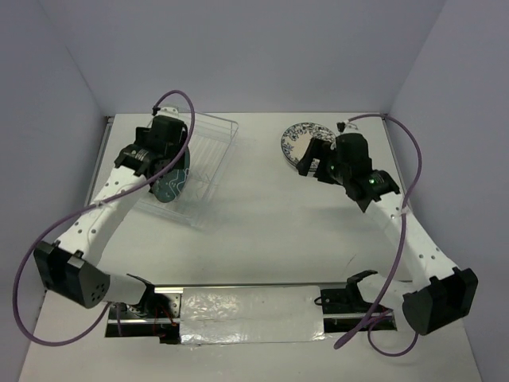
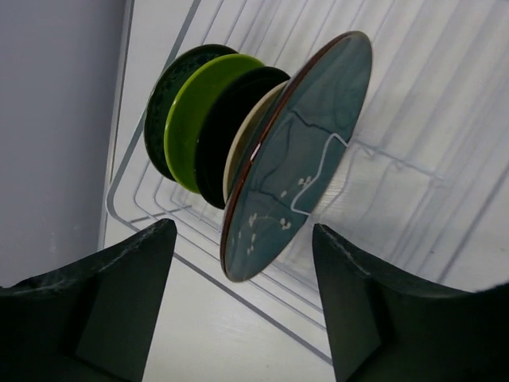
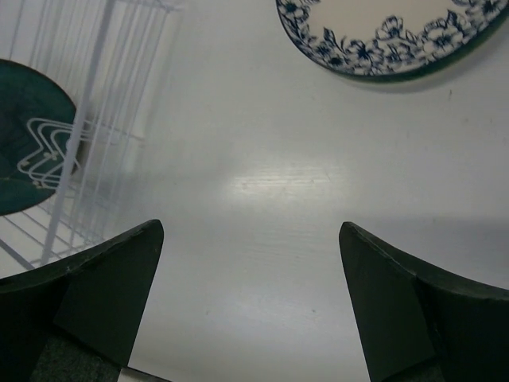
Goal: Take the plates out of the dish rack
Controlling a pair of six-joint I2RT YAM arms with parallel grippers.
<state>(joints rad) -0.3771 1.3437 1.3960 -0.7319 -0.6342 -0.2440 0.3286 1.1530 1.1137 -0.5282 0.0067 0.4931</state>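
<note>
Our left claw (image 2: 242, 239) gapes wide and empty above the dish rack (image 1: 211, 147), where a large teal plate (image 2: 306, 151) stands on edge in front of a green plate (image 2: 203, 111) and others. Our right claw (image 3: 250, 231), equally wide and empty, hangs over the worktop (image 3: 262, 183) near a blue-floral plate (image 3: 382, 40) lying flat outside the rack.

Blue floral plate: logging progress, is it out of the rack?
Out: the plate lies flat on the table, apart from the rack.
</note>
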